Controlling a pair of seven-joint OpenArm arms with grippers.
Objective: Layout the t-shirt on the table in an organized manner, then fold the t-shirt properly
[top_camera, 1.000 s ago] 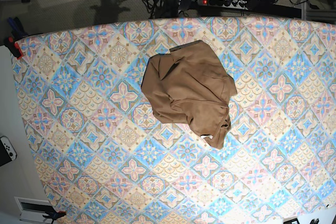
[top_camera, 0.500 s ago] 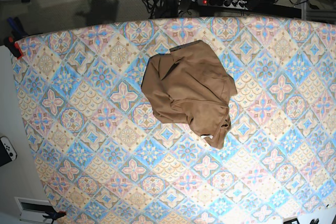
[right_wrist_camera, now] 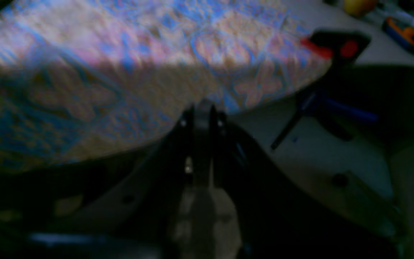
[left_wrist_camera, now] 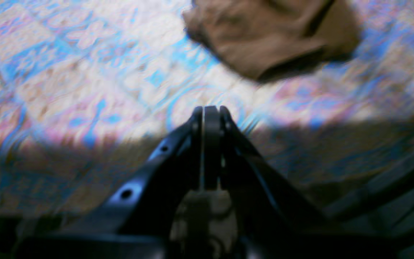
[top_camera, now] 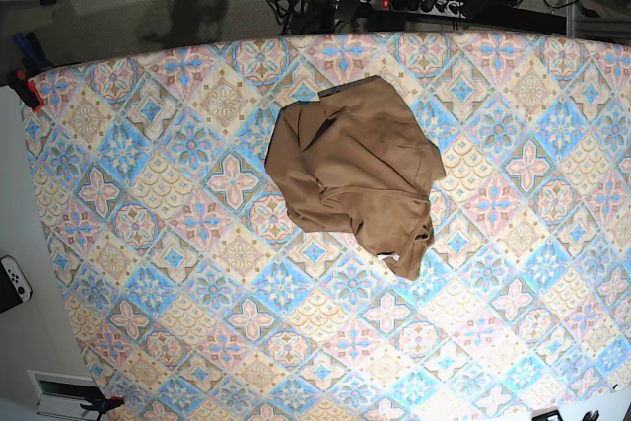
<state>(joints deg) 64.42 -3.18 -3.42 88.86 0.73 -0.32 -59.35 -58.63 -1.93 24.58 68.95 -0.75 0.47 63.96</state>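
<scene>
I'm seeing the crumpled t-shirt [left_wrist_camera: 271,39] lying ahead and slightly right of my closed, empty left gripper [left_wrist_camera: 207,111], nearer than the closed right gripper [right_wrist_camera: 201,108].

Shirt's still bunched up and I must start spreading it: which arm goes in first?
Probably left. Its shut claw faces the crumpled t-shirt just ahead; the right claw, also shut, faces the table edge, barely any shirt visible.

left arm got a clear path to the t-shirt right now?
Probably yes. The left gripper, shut and empty, points toward the t-shirt, with only bare table between them.
</scene>
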